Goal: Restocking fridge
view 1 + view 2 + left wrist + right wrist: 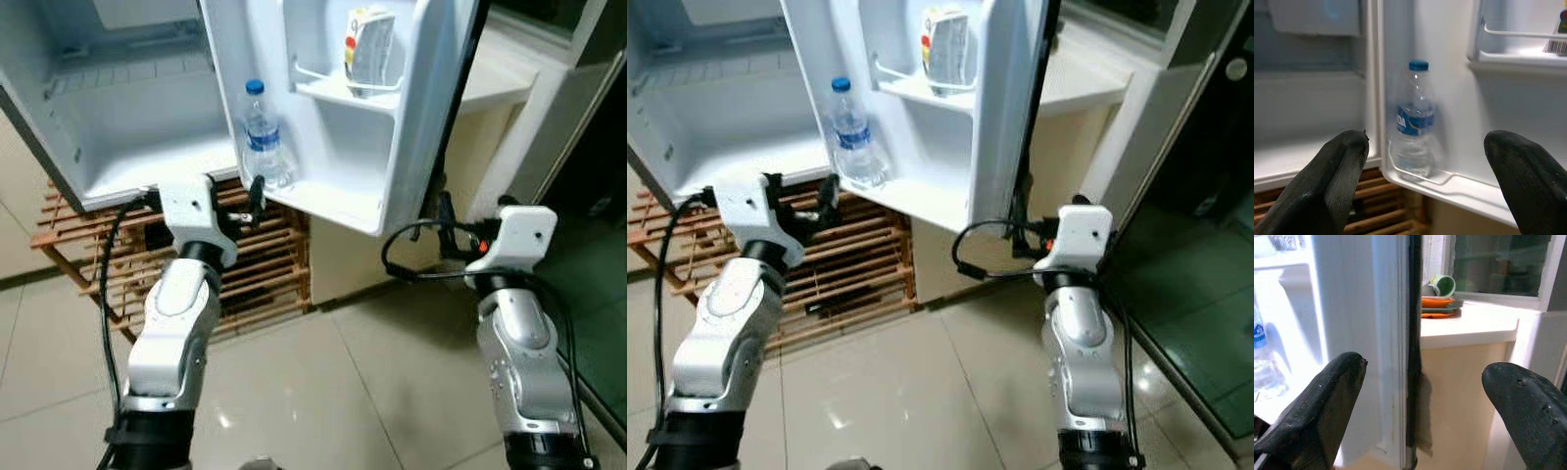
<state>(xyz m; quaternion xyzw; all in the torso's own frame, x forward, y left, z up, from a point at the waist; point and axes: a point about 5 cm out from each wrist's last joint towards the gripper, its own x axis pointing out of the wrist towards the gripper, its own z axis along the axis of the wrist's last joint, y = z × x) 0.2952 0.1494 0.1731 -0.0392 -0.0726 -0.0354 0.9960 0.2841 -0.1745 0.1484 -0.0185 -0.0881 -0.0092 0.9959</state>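
Pale floor tiles run under a small white fridge [118, 117] that stands on a slatted wooden rack [265, 264], its door [392, 147] swung open toward the robot. On the lowest door shelf a water bottle [263, 132] stands upright, long axis vertical, blue cap on top; a carton [370, 44] sits on the shelf above. The left tool [253, 201] hangs just below and in front of the bottle, fingers [1327, 181] spread wide and empty, with the bottle lined up in the gap between them straight ahead. The right tool [1415, 406], also wide open and empty, faces the door's outer edge, so the left arm is plainly nearer.
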